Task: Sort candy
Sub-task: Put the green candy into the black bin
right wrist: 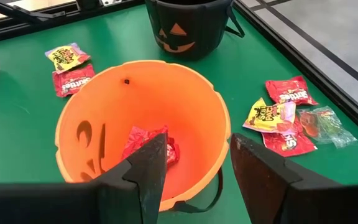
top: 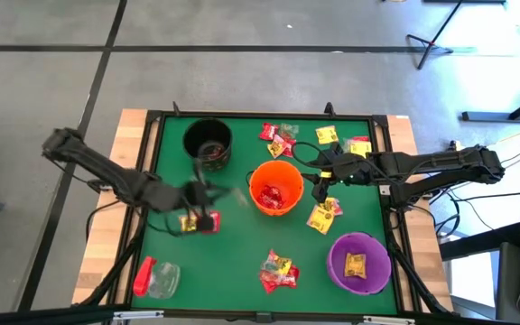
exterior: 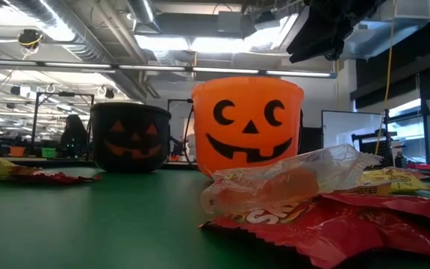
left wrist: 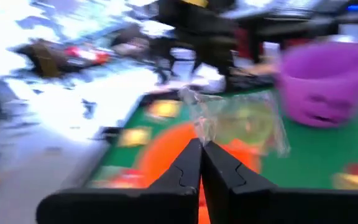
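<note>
Because the candy point(top: 278, 271) is all thin crinkly wrapped packets, it should be very light, limp and a little slick, likely to fold or slide rather than resist; a pinch on a flat sealed end or a corner looks the safest hold, since a grip across the puffy middle could squash the sweets or let the wrapper slip out. Loose packets lie in small clusters over the green mat: above the orange bucket point(right wrist: 142, 106), to its right, below it, and a pair to its left; red ones point(right wrist: 146, 142) already sit in the orange bucket and a yellow one in the purple bucket point(top: 337, 262).

One clear greenish packet point(left wrist: 244, 121) is held by its edge in the left gripper point(left wrist: 201, 163), whose fingers are pressed together on it; it hangs slack, clear of the mat, between the black bucket point(top: 190, 135) and the orange one, though blur hides the exact spot. The right gripper point(right wrist: 197, 168) hovers over the orange bucket's rim, fingers apart and holding nothing.

Room is tight at the centre, where both arms converge on the orange bucket; the raised dark frame point(top: 151, 171) bounds the mat, and a red-capped jar point(top: 156, 278) lies near its lower left corner, well apart from both grippers.
</note>
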You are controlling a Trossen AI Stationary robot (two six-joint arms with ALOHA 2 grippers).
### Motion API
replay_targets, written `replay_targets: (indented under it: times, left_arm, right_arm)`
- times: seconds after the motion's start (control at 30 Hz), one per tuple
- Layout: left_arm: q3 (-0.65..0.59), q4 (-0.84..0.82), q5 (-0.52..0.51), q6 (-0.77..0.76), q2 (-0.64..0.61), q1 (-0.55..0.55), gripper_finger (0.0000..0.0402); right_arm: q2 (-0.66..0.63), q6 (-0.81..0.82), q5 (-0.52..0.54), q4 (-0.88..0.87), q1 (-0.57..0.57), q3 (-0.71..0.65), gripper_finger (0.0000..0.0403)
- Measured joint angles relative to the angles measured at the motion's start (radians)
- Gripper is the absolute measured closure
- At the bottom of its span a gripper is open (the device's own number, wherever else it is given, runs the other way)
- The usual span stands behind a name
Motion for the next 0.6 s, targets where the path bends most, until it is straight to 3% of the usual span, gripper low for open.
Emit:
replay_targets:
  times: [0.17,0.27,0.43,0.6]
  left_arm:
    - [0.000,-0.040,-0.192,0.149,-0.174,0.056,0.0401]
    - [0.000,-0.078,-0.254,0.176,-0.250,0.123,0.0401]
    - [0.000,-0.211,-0.257,0.039,-0.329,0.281,0.0401]
    - [0.000,-0.466,-0.157,-0.183,-0.333,0.468,0.0402]
  right_arm:
    - [0.000,0.001,-0.007,0.005,0.000,0.000,0.0226]
    - [0.000,0.001,-0.007,0.006,0.000,0.000,0.0226]
    - [0.000,0.001,-0.007,0.027,0.000,0.000,0.0226]
    - [0.000,0.000,-0.007,0.046,0.000,0.000,0.0226]
